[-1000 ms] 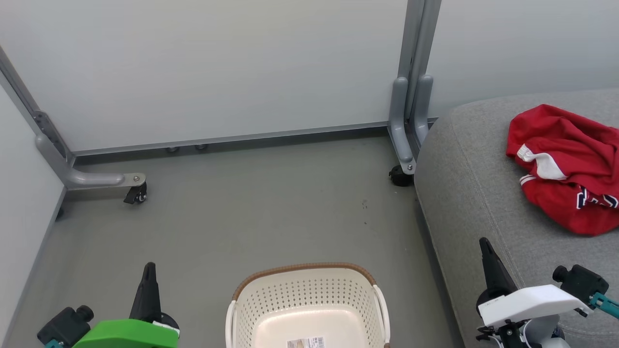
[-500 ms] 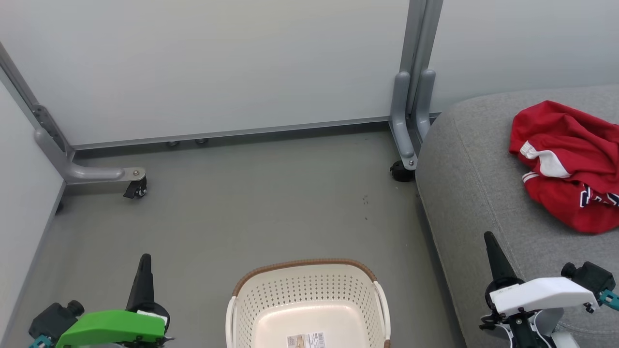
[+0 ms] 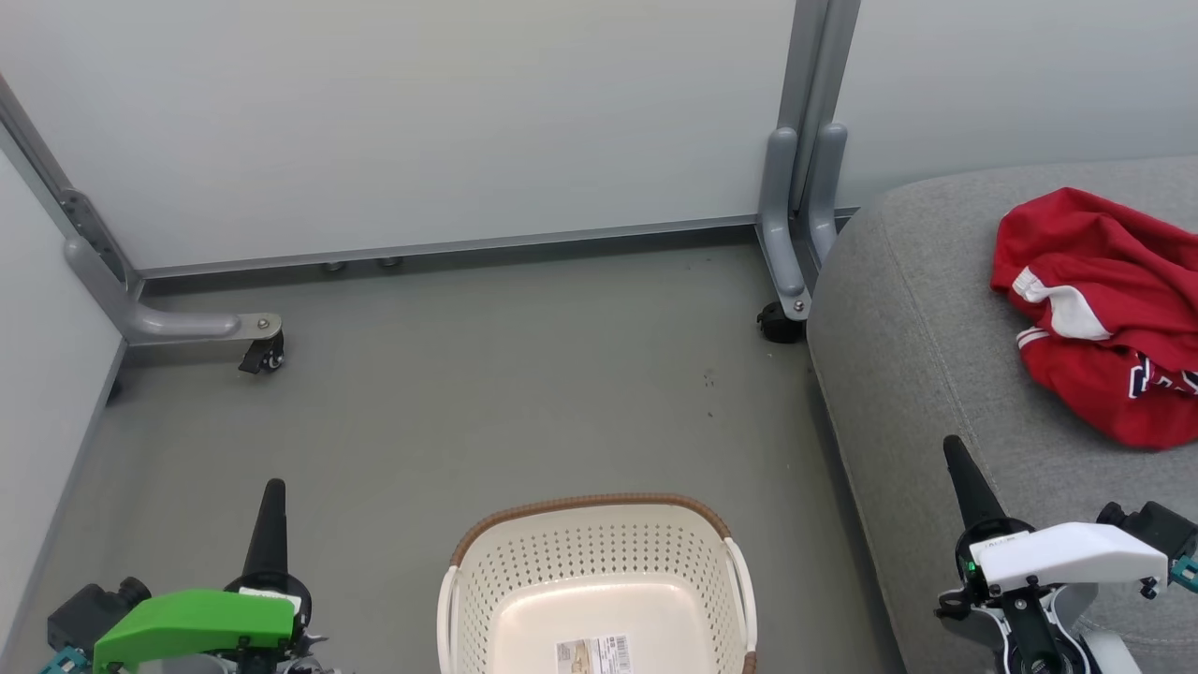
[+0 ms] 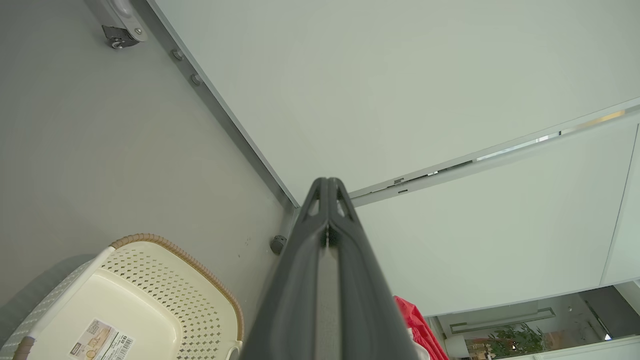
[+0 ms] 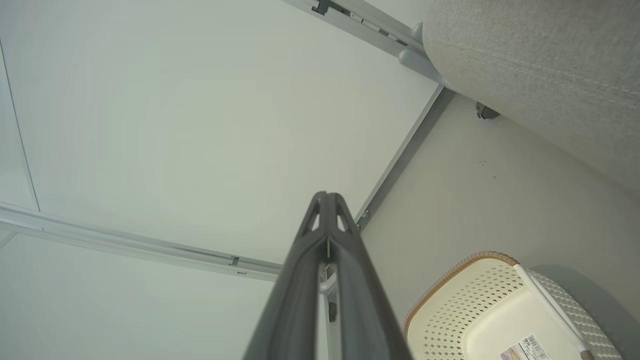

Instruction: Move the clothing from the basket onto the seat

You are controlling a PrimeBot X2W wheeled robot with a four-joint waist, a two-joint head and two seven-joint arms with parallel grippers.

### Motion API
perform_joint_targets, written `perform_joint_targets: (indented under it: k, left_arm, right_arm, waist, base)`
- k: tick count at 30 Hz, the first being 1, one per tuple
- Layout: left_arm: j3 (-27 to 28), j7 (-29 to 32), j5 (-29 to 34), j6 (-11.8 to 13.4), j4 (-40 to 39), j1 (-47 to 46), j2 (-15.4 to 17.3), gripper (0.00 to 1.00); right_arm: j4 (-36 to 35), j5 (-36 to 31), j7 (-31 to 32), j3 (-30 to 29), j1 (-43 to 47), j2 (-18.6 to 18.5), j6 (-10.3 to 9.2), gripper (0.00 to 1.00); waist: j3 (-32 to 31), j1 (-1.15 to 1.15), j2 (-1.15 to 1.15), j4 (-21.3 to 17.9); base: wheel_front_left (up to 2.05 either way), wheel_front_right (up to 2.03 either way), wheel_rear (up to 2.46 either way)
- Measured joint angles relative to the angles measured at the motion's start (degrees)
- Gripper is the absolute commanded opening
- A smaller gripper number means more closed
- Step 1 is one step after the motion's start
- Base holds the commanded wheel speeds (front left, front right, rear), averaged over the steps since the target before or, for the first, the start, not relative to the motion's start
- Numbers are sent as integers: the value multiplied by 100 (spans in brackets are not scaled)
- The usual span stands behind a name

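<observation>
Clothing: a crumpled red bundle with white trim (image 3: pixel 1109 309) lies on the seat (image 3: pixel 917 374), toward its far right side and cut off by the picture edge; nothing grips it.
Basket: the basket (image 3: pixel 590 510) stands on the floor (image 3: pixel 468 402) between the two arms, just beside the seat. The part of its bottom that shows is bare except for a label sticker (image 3: pixel 592 652). Its near end is out of the head view.
Left gripper: the left gripper (image 3: pixel 272 496) sits low to the left of the basket, its jaws pressed together on nothing.
Right gripper: the right gripper (image 3: pixel 959 463) is over the seat's near edge, well apart from the clothing, with its jaws closed and empty.
Step in hand: probably the wrap-up, confirming nothing is left before parking the arms.
Doing it well: look down at the basket's hidden near end before calling the task done. If a piece turns up, open the jaws before going down, pinch a thick fold and lift it clear of the rim.
Watch for: the right arm snagging the loose fabric and dragging it toward the seat's edge.
</observation>
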Motion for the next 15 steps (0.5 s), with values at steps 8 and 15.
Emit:
perform_joint_targets:
  k: [8,15]
  left_arm:
    - [82,105,-438,-42,40,-108,1,0]
    - [131,199,-773,-57,74,-183,1,0]
  right_arm:
    - [16,446,111,-78,-65,0,-1,0]
    - [34,806,196,-136,-121,1,-1,0]
  waist:
    - [49,0,0,11]
    - [93,0,0,21]
  base:
    - [0,0,0]
    - [0,0,0]
